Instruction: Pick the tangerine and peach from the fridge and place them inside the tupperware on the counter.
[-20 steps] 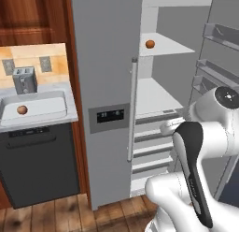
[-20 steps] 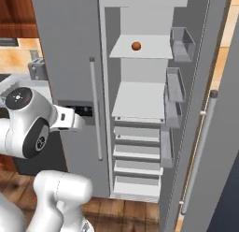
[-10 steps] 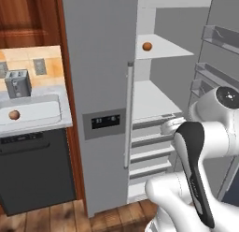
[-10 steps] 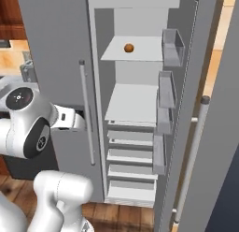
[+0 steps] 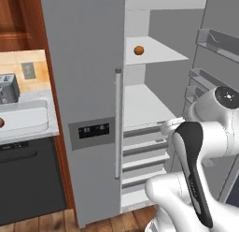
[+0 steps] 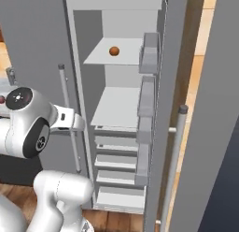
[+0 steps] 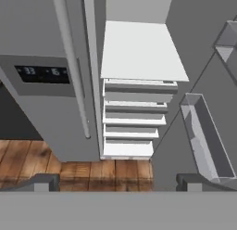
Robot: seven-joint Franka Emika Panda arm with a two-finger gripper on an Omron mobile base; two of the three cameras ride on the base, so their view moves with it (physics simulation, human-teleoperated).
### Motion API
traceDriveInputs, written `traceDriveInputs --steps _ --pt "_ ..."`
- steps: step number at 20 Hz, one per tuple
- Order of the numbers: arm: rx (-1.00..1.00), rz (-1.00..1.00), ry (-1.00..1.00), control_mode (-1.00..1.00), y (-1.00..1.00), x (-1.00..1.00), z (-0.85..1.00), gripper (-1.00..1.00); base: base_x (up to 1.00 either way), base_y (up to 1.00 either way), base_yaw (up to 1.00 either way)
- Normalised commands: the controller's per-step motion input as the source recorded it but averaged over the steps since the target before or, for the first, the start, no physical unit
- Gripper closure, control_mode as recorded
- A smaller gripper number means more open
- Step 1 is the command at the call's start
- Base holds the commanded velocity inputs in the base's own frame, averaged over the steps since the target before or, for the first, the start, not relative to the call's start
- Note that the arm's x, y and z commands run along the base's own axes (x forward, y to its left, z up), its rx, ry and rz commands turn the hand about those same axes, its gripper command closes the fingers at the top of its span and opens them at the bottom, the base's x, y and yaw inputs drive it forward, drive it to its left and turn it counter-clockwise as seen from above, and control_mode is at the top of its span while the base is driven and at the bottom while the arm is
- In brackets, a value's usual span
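Observation:
The fridge [image 5: 88,76] stands with its right door swung open, white shelves showing inside. An evenly orange tangerine [image 5: 138,50] lies on the upper shelf, also the tangerine [image 6: 114,51] from the other side. At the far left the white tupperware [image 5: 28,119] rests on the counter [image 5: 52,115], with a reddish peach [image 5: 1,122] in it, cut by the frame edge. My gripper [image 7: 118,185] is open and empty, its fingertips [image 7: 42,182] wide apart. It hangs in front of the fridge at lower-shelf height, well below the tangerine.
A grey toaster [image 5: 7,88] stands behind the tupperware. The closed left door carries a long bar handle [image 5: 117,123] and a dark display [image 5: 91,130]. The open door's bins [image 6: 148,53] line the right side, one bin [image 7: 203,136] close to the hand. Drawers [image 7: 132,118] sit below.
The whole picture has shifted: the base has driven right and closer to the fridge, so the counter slid to the left edge. The arm's pose looks unchanged and the gripper stays open.

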Motion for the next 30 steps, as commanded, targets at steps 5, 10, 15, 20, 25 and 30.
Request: traceDriveInputs --steps 5,10,15,20,25,30 --pt "0.00 0.00 0.00 1.00 0.00 0.00 0.00 -1.00 0.43 -0.29 0.00" --pt "0.00 0.00 0.00 1.00 0.00 0.00 0.00 -1.00 0.62 -0.08 0.00" --pt "0.00 0.00 0.00 1.00 0.00 0.00 0.00 -1.00 0.64 -0.19 0.00" --pt "0.00 0.00 0.00 1.00 0.00 0.00 0.00 -1.00 0.38 -0.31 0.00" --pt "0.00 0.00 0.00 1.00 0.00 0.00 0.00 -1.00 0.19 -0.30 0.00" --pt "0.00 0.00 0.00 1.00 0.00 0.00 0.00 -1.00 0.23 -0.05 0.00"
